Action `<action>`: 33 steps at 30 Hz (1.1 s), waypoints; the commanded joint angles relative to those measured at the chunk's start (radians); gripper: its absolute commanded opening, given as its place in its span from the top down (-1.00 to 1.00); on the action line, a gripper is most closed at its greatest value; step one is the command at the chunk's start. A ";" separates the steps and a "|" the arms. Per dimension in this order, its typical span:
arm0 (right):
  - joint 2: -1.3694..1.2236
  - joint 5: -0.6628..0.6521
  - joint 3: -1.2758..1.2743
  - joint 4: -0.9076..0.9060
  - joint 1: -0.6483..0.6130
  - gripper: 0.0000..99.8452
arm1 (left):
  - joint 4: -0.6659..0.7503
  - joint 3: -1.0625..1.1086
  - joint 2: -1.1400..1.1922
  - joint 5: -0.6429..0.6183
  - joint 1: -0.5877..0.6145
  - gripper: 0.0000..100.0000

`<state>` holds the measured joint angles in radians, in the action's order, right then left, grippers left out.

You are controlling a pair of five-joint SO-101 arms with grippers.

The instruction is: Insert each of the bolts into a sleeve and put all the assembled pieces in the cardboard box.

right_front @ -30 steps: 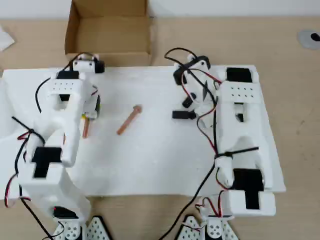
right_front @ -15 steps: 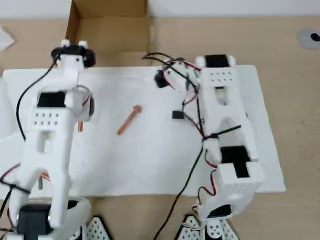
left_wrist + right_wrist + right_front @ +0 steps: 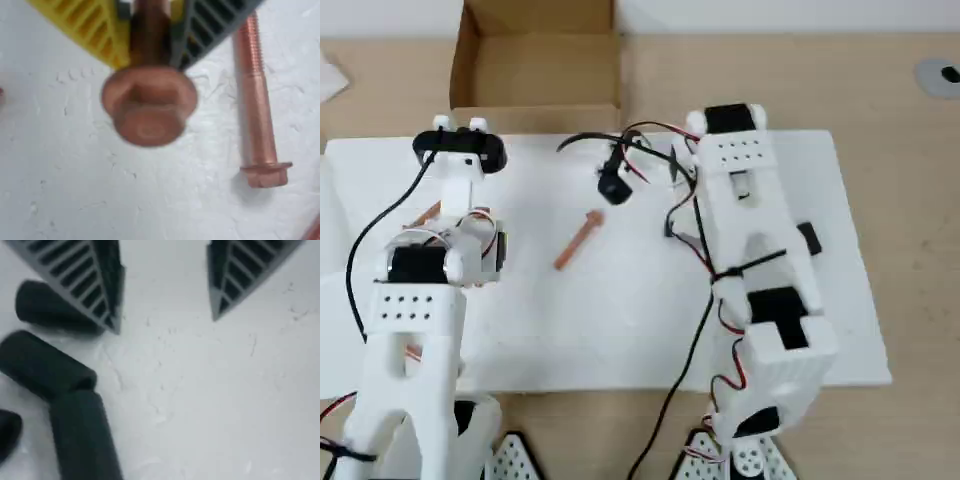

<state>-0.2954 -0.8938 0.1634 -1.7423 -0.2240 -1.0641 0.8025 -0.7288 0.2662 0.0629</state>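
In the left wrist view my left gripper [image 3: 150, 47] is shut on a copper bolt [image 3: 148, 106], its head towards the camera, between a yellow finger [image 3: 80, 27] and a grey finger [image 3: 215, 25]. A second bolt [image 3: 257, 110] lies on the white foam beside it. A third bolt [image 3: 578, 240] lies loose mid-mat in the high view. My right gripper [image 3: 165, 320] hangs open over bare foam, with several black sleeves [image 3: 47, 365] lying just beside one finger [image 3: 85, 275]. The cardboard box [image 3: 465, 60] stands beyond the mat's far left edge.
The white foam mat [image 3: 620, 320] covers most of the table. My right arm [image 3: 745, 200] lies over the mat's right half, with a black sleeve [image 3: 808, 238] next to it. Cables [image 3: 695, 330] trail from the arms across the mat.
Both arms have swung round. The left arm drew back towards the near side with its bolt. The right arm shifted left and stretched towards the mat's far edge.
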 commanded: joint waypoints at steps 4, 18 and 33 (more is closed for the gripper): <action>-0.122 -0.068 0.110 -0.044 -0.021 0.68 | 0.017 0.021 -0.064 0.000 -0.002 0.98; -0.306 -0.064 0.280 -0.044 -0.087 0.68 | 0.017 0.057 -0.064 0.000 -0.002 0.98; -0.334 -0.051 0.275 -0.038 -0.039 0.67 | 0.011 0.061 -0.064 0.002 -0.002 0.98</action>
<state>-0.6206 -0.9490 0.4473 -1.7423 -0.2915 -1.0641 0.8684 -0.7641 0.2662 0.0629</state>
